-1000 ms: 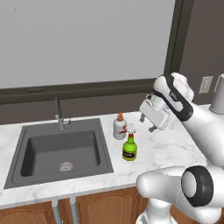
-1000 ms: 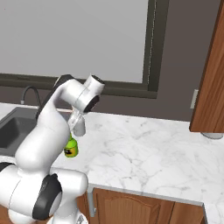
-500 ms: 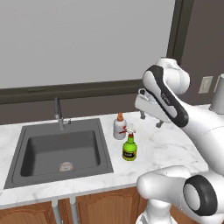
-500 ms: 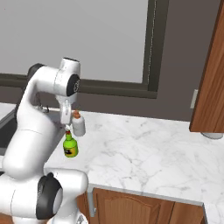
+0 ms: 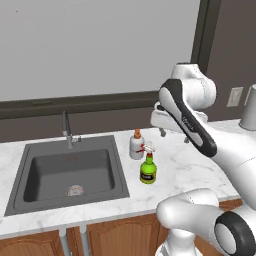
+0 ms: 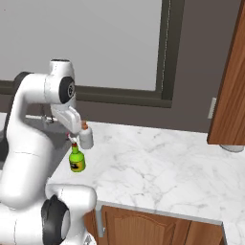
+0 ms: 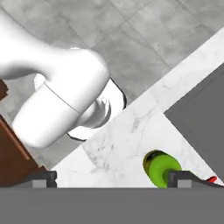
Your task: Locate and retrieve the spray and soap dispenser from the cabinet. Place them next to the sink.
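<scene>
Hovering above counter, arm bent, hand pointing down over spray and soap dispenser; jaws spread, empty.

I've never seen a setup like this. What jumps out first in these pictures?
The big white robot arm, bent over the marble counter. Below its open gripper, a bright green spray and a pale soap dispenser stand together just right of the dark sink.

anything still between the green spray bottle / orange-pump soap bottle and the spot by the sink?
Nothing visible. The green spray bottle and the pale orange-pump soap dispenser both stand on the white marble counter just right of the dark grey sink. The gripper hangs open above them.
</scene>
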You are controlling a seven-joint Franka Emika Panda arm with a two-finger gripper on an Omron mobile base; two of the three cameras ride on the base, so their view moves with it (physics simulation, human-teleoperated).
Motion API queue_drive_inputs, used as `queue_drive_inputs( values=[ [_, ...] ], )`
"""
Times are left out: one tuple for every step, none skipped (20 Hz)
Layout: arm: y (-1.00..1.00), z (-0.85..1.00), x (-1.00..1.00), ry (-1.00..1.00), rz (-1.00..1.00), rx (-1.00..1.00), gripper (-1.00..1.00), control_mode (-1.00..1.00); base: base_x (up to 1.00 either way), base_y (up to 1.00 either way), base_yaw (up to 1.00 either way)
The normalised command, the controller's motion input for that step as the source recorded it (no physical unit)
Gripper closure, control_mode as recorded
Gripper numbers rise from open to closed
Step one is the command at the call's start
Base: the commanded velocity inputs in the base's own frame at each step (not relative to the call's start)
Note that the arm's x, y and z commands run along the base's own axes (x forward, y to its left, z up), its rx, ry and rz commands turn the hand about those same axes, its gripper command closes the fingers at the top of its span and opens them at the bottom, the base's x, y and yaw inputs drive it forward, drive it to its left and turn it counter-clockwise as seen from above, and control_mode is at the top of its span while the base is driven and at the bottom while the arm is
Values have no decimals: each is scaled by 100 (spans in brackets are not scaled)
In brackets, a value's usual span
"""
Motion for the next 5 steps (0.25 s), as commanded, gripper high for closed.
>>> queue_drive_inputs(
  values=[
    [-11, 0, -29, -25, 26, 0, -100, -100, 0, 0, 0],
    [-15, 0, -24, -24, 26, 0, -100, -100, 0, 0, 0],
    [-16, 0, -22, -25, 24, 0, -100, -100, 0, 0, 0],
    [-14, 0, -17, -22, 20, 1, -100, -100, 0, 0, 0],
    [-11, 0, -23, -26, 14, 1, -100, -100, 0, 0, 0]
  ],
)
